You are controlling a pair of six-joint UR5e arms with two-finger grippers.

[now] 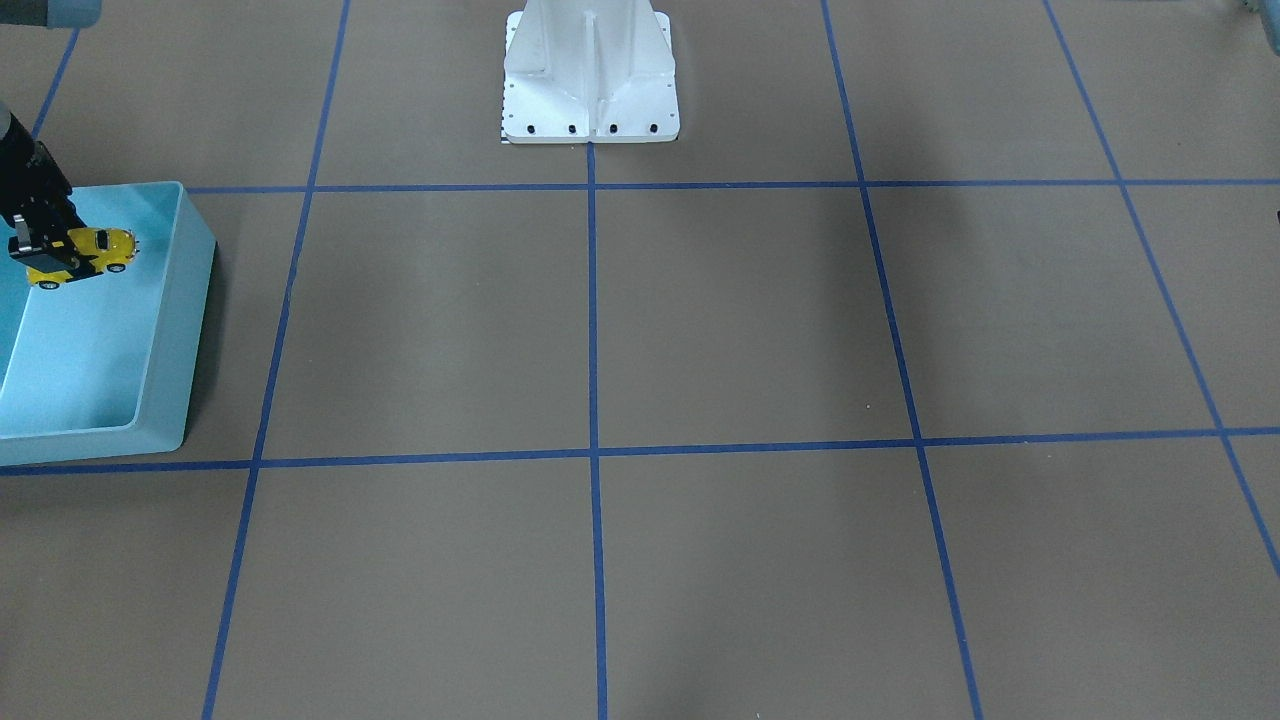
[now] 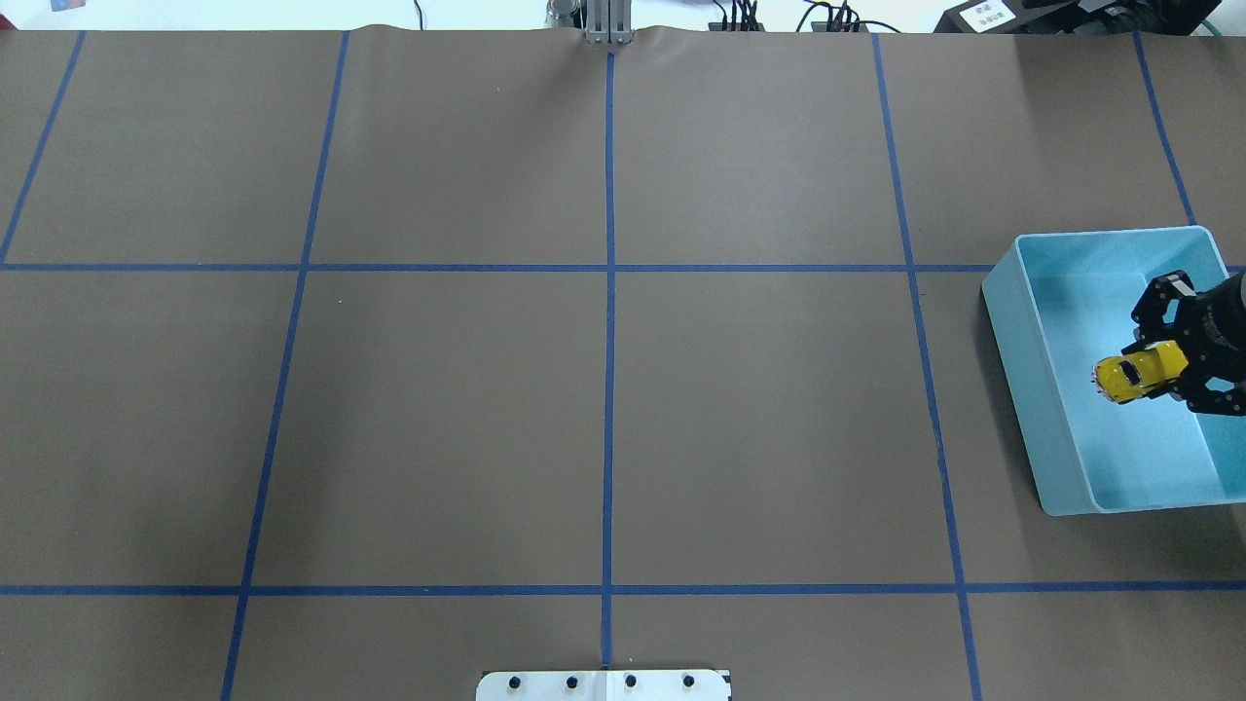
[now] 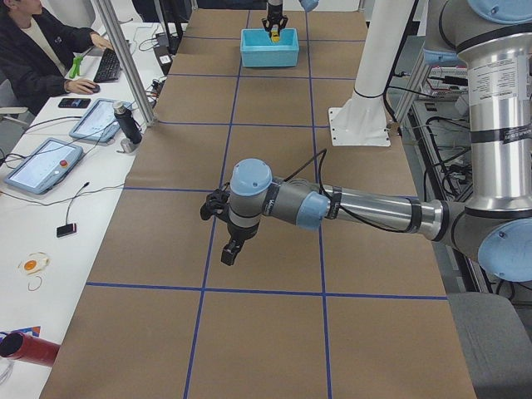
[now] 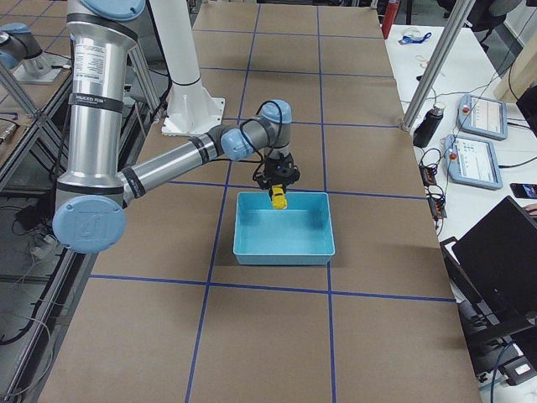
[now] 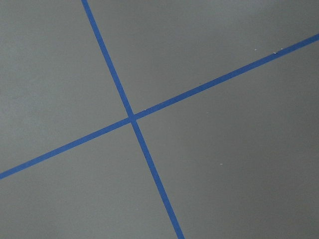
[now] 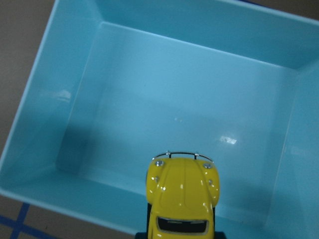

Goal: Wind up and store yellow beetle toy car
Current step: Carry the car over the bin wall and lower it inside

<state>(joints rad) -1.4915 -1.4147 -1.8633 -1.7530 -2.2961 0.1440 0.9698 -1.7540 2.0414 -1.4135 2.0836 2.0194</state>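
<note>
1. Left gripper point(image 3: 231, 252): black, hanging over the table point(image 2: 448, 419), well apart from the bin point(image 2: 1032, 389) and toward the opposite end. I only get it on the side camera, so I cannot tell whether it is open or closed. Its wrist camera shows me nothing but matte brown paper and one crossing of tape lines point(image 2: 609, 389).
2. Table: covered in flat, matte brown paper. The blue tape lines mark it into large rectangles. The bin sits a little skewed to that grid.
3. Base plate point(image 2: 604, 685): white and flat, with a row of dark bolt heads. It sits at the robot-side edge, well apart from the bin.
4. Bin: light blue, smooth glossy plastic. It is rectangular with rounded corners, and the walls flare outward toward the rim. I see highlights on the floor in the right wrist view.
5. Yellow beetle car point(image 2: 1134, 373):
   - It is held in the air over the inside of the bin, roof up. From the side camera it looks clear of the bin floor.
   - The long axis is roughly level and runs out from the gripper.
   - The nose points at the bin wall that faces the table middle.
   - It has glossy yellow paint, a rounded hood, a thin chrome front bumper, a dark windscreen and small black wheels.
6. Right gripper point(image 2: 1171, 370): black, coming in over the bin from the side away from the table middle. Its two fingers are clamped on the car's flanks at the rear half. The hood and nose stick out free ahead of them.
</note>
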